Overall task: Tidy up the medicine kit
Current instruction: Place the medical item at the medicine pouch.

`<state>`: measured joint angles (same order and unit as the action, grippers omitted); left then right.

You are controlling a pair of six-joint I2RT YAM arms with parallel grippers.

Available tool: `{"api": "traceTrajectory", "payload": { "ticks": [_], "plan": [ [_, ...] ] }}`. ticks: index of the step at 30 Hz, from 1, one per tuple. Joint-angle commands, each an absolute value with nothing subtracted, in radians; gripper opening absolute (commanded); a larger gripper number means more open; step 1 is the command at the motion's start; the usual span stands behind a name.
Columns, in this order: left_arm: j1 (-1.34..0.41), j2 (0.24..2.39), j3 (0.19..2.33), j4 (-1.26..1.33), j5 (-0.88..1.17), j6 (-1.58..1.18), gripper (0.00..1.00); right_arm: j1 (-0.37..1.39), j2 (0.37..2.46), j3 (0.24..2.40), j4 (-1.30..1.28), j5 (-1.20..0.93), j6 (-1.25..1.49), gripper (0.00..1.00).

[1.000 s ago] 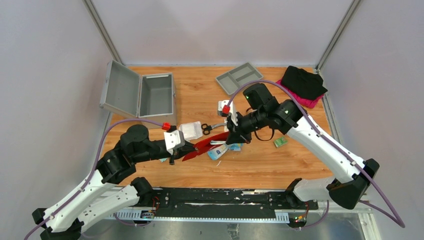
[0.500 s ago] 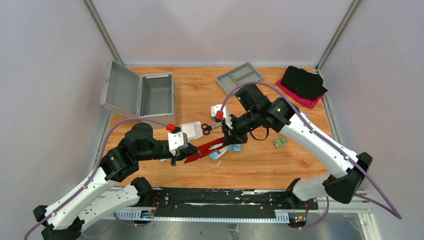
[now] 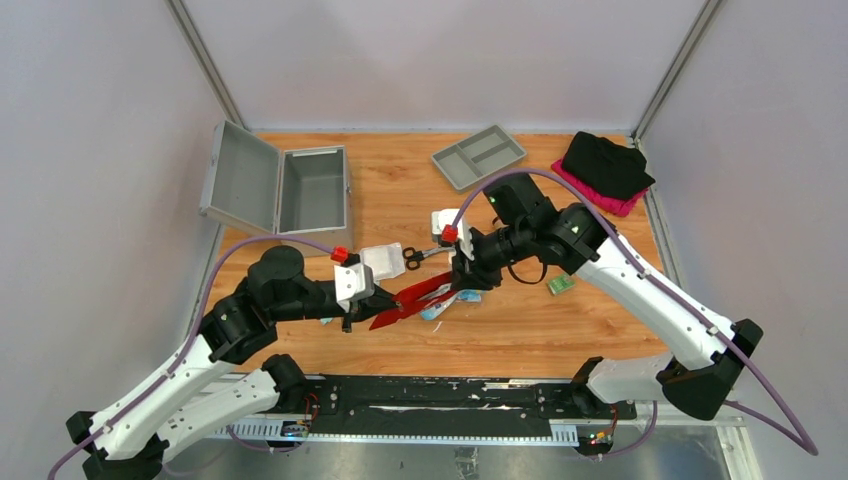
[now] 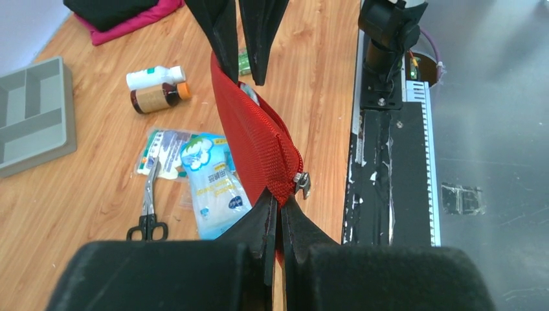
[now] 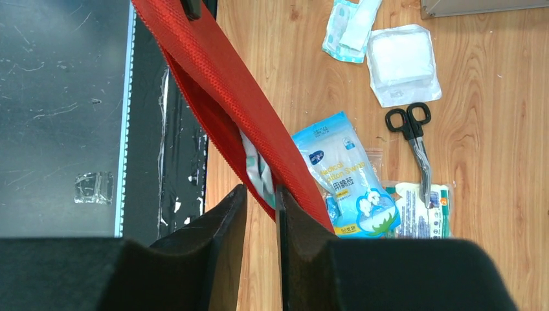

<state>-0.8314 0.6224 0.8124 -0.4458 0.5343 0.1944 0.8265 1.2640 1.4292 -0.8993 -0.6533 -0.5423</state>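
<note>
Scissors point(image 5: 414, 133), sachet point(image 5: 343, 175) beside red pouch point(image 5: 226, 91); medicine kit point(image 3: 240, 182) well apart.

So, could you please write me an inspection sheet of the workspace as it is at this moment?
Surface: wooden table, bare wood toward the near edge.
Job's things: medicine kit, lid open, nothing seen inside.
Clutter: red pouch lifted between the arms; scissors, gauze packet, blue packet, two bottles and green box loose on the wood; grey tray and black cloth at the far side.
Grippers: left gripper shut on the red pouch at its zipper end; right gripper, jaws slightly apart around the other end, grip not certain.
Cables: purple cable along each arm, no snag seen.
Surroundings: grey walls; black rail at the near edge.
</note>
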Motion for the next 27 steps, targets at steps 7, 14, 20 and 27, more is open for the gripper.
{"api": "traceTrajectory", "payload": {
  "ticks": [7,14,20,27],
  "plan": [
    [-0.824,0.583,0.791,-0.383,0.536,0.155,0.0,0.837,1.226,1.381,-0.846,-0.618,-0.51,0.19],
    [-0.824,0.569,0.79,-0.405,0.317,0.124,0.0,0.838,1.178,1.332,-0.751,-0.576,-0.45,0.15],
    [-0.824,0.445,0.754,-0.379,-0.128,0.011,0.0,0.837,1.031,1.104,-0.293,-0.335,-0.132,0.22],
    [-0.824,0.316,0.757,-0.441,-0.497,-0.048,0.0,0.866,1.107,0.931,0.008,-0.189,0.192,0.22]
  ]
}}
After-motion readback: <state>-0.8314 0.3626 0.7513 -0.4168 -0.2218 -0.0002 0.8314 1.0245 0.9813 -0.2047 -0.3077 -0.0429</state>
